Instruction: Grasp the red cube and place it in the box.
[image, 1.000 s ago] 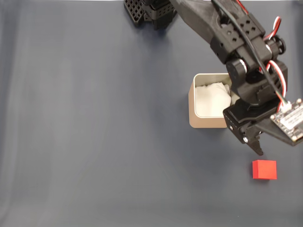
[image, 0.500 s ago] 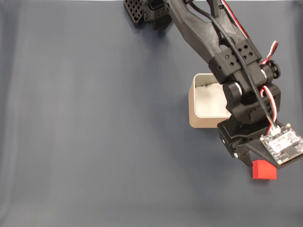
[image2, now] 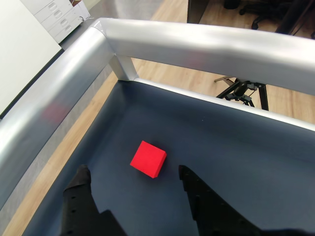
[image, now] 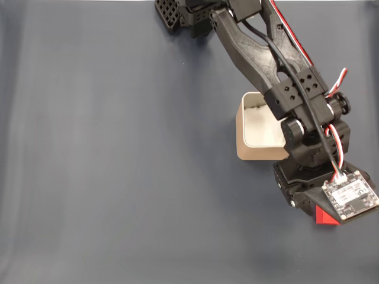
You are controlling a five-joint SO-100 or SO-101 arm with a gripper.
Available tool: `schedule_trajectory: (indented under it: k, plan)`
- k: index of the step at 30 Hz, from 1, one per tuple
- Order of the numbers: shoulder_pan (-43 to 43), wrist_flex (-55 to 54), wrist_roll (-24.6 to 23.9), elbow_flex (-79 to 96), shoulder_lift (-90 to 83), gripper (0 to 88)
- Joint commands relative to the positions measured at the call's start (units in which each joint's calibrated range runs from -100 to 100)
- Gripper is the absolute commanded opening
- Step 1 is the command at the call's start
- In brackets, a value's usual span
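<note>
The red cube (image2: 148, 159) lies on the dark blue mat, just beyond and between my open fingers in the wrist view. My gripper (image2: 133, 172) stands open with nothing in it; the left fingertip (image2: 81, 173) and the right fingertip (image2: 186, 172) flank the cube without touching it. In the fixed view the arm's wrist covers most of the red cube (image: 320, 218), leaving a small red corner visible at the lower right. The beige box (image: 250, 152) with white padding sits just above and left of the wrist, partly hidden by the arm.
A silvery metal rail (image2: 206, 46) frames the mat's edge close beyond the cube in the wrist view, with wooden floor and chair legs outside it. The arm's black base (image: 183, 15) stands at the top of the fixed view. Open mat lies to the left.
The arm has swung down toward the cube over the last second. Its wrist now covers most of the cube in the fixed view, where the cube was fully visible before.
</note>
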Motion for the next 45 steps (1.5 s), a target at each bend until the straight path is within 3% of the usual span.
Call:
schedule_trajectory:
  k: [1,28,45]
  plan:
    - [0.1,0.7,-1.2,-5.3,0.9,44.0]
    - [0.1,1.6,-4.3,-15.3,11.9,42.7]
    - [-0.4,1.7,-1.5,-15.2,13.5,39.0]
